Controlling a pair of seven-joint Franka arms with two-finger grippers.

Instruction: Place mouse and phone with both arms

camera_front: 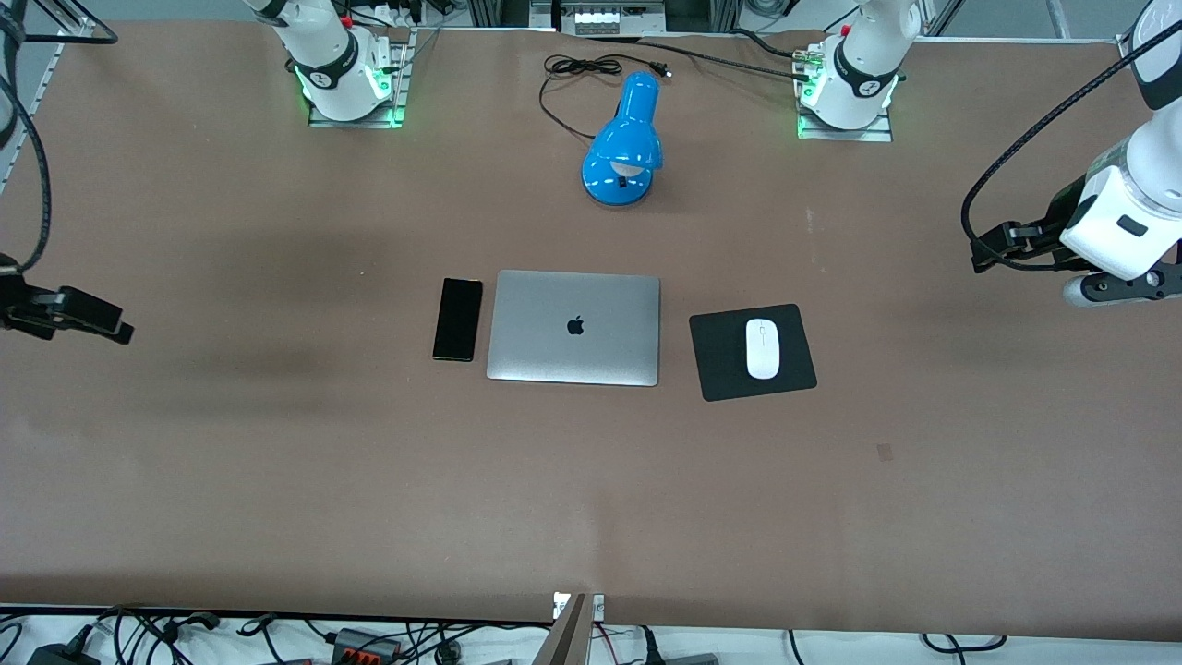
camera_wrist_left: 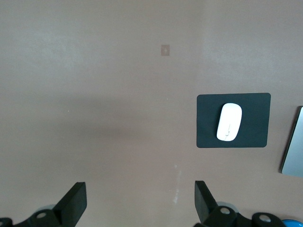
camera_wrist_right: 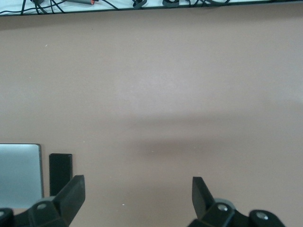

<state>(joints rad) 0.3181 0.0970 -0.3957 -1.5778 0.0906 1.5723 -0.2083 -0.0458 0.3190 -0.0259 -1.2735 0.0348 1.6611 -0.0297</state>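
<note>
Looks done already: small white oval mouse (camera_front: 763,348) sits on the black square pad (camera_front: 718,356), slim black phone (camera_front: 458,319) beside the closed silver laptop (camera_front: 573,328). Left gripper (camera_wrist_left: 137,201) and right gripper (camera_wrist_right: 137,196) hover at the worktop's ends, jaws wide, empty.

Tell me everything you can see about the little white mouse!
The mouse is a small, smooth, glossy white oval, plastic by its look, with a thin line down its top at one end. It lies flat near the middle of a black square pad, beside the closed silver laptop, toward the left arm's end. Nothing else touches it.
</note>
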